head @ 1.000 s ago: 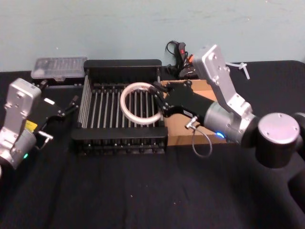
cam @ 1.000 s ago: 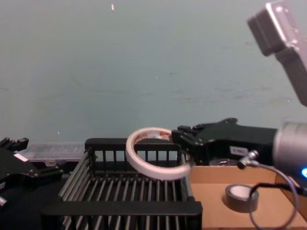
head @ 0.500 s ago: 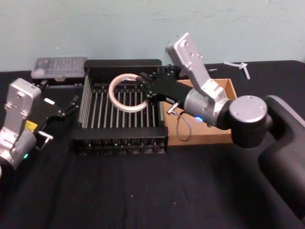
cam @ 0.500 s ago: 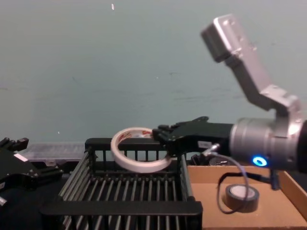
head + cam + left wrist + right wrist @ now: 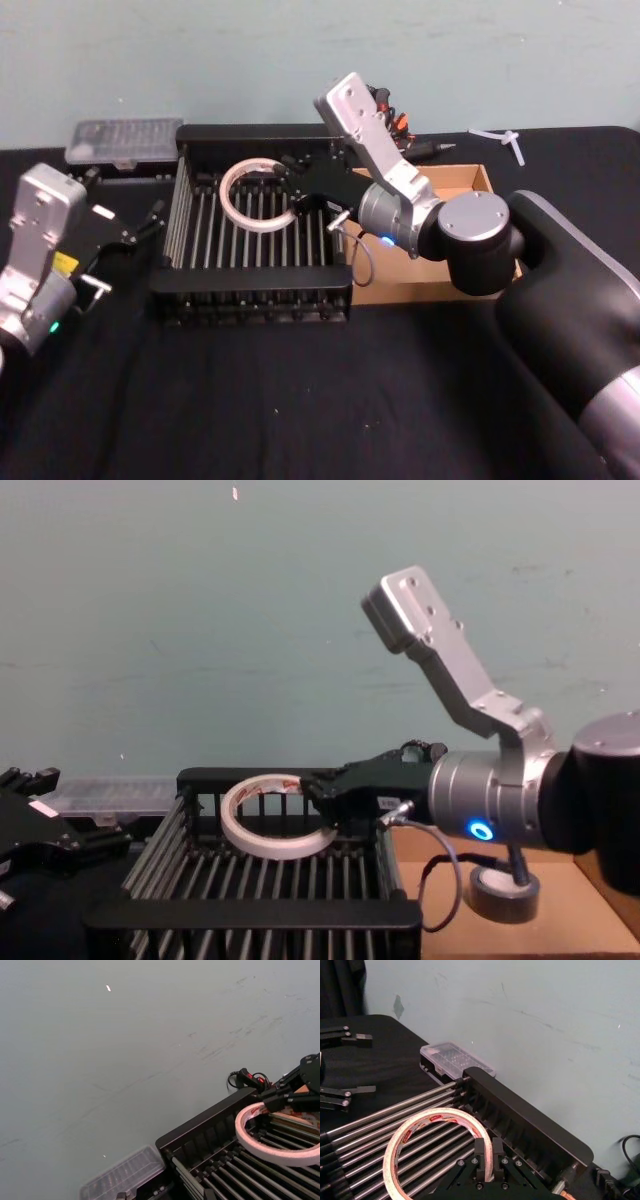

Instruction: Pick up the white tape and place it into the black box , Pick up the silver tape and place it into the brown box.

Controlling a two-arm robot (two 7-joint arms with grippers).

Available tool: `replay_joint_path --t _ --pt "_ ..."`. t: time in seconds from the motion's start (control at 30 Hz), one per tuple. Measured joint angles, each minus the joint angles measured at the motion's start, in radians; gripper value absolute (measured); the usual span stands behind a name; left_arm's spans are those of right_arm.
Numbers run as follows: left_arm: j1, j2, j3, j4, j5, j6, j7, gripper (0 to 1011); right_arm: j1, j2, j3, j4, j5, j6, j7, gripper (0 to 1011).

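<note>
Red lettering ringed the white tape, seemingly unreadable; the right gripper clenched its 3 o'clock rim above the black box. Left gripper idled, jaws wide open.

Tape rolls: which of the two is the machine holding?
The white tape, pinched in the right pincer above the black box. The smaller silver tape lies in the brown box.
</note>
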Motion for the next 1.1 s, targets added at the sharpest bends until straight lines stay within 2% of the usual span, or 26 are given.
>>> replay_joint_path --t 0.23,0.37,0.83,1.03,1.1 --pt "0.000 0.000 0.000 0.000 0.000 0.000 0.000 1001 0.025 -0.034 0.007 0.083 -0.019 -0.011 -0.008 93" --pt "0.000 0.000 0.000 0.000 0.000 0.000 0.000 1001 0.028 -0.042 0.011 0.102 -0.028 -0.012 -0.010 93" --pt "0.000 0.000 0.000 0.000 0.000 0.000 0.000 1001 0.029 -0.044 0.014 0.106 -0.034 -0.011 -0.012 95" --pt "0.000 0.000 0.000 0.000 0.000 0.000 0.000 1001 0.028 -0.044 0.013 0.105 -0.033 -0.011 -0.012 207" --pt "0.000 0.000 0.000 0.000 0.000 0.000 0.000 1001 0.028 -0.044 0.013 0.105 -0.032 -0.011 -0.011 307"
